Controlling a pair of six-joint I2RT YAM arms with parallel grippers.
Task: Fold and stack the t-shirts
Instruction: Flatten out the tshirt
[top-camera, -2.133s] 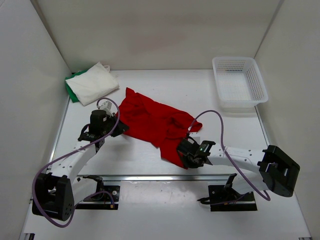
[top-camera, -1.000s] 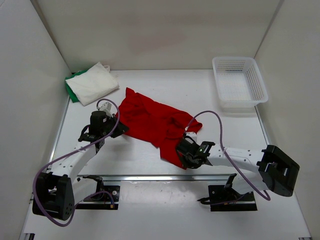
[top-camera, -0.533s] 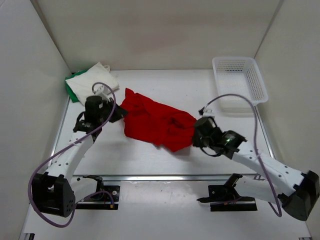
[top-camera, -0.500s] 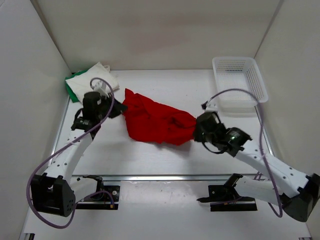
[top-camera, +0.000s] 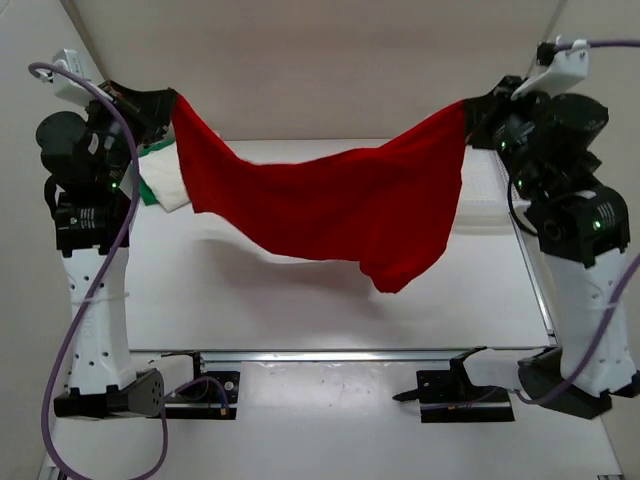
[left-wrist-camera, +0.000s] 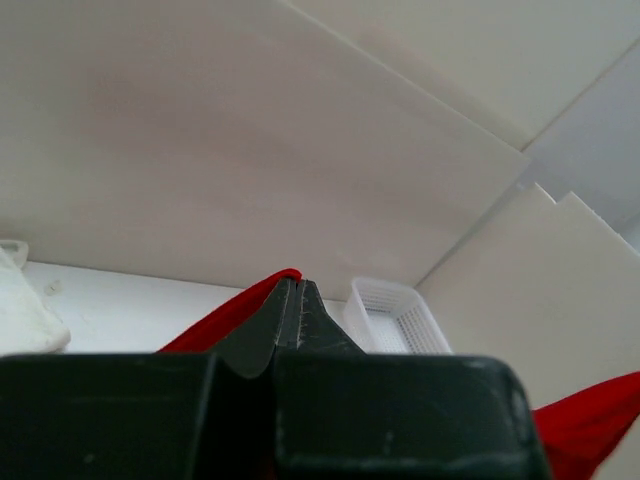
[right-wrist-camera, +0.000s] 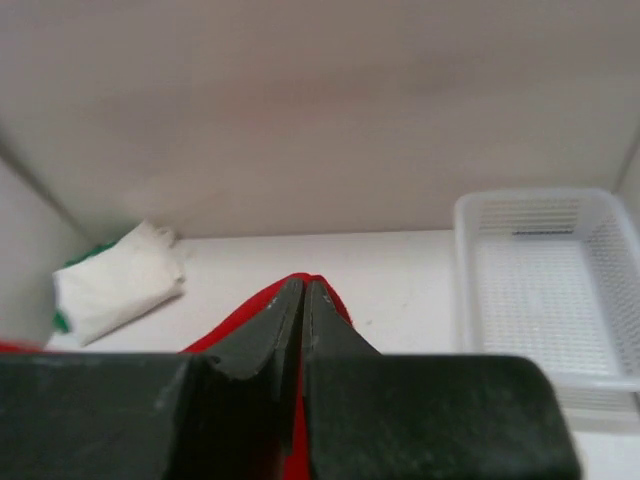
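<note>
On the left, my left arm stands raised high, and its left pincer (top-camera: 165, 103) is closed tight on one corner of the red t-shirt (top-camera: 330, 205). In the left wrist view the two fingers (left-wrist-camera: 283, 312) press together with only a sliver of red cloth showing at their tips. Just below and behind that held corner, at the far left of the tabletop (top-camera: 300, 310), lies the folded white t-shirt (top-camera: 165, 187) on top of the green t-shirt (top-camera: 148, 192). Only a green edge shows beneath the white, and the hanging red cloth covers part of the pile in the top view. The red t-shirt is stretched in the air between the two arms. Its upper edge sags in a shallow curve through the middle, and its body hangs as a wrinkled sheet whose lowest fold drops right of centre toward the near side. I cannot tell whether that fold touches the tabletop. On the right, my right arm is raised as high as the left, and the right pincer (top-camera: 470, 108) is likewise clamped on the opposite corner. Its fingers (right-wrist-camera: 285, 325) meet, with red cloth pinched between them at the tips. Behind and below it, at the far right, sits the white mesh basket (top-camera: 492, 190), partly hidden by the shirt.
</note>
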